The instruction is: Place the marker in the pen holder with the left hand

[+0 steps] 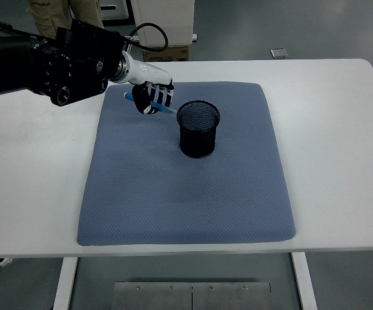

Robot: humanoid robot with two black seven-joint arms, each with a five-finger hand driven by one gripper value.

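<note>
We see left hand [151, 97] above blue mat [186, 194], fingers curled around blue marker [167, 110]. Marker tilted, tip pointing toward black mesh pen holder [198, 129], just right of hand. 1 person [57, 10] behind table [341, 129].

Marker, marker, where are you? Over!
Left hand shut on blue marker, raised beside pen holder. Not in yet. Right hand unseen. Nothing blocking.

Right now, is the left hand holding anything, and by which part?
Yes. The left hand grips the blue marker around its middle; both ends stick out of the fist, one pointing toward the pen holder.
</note>
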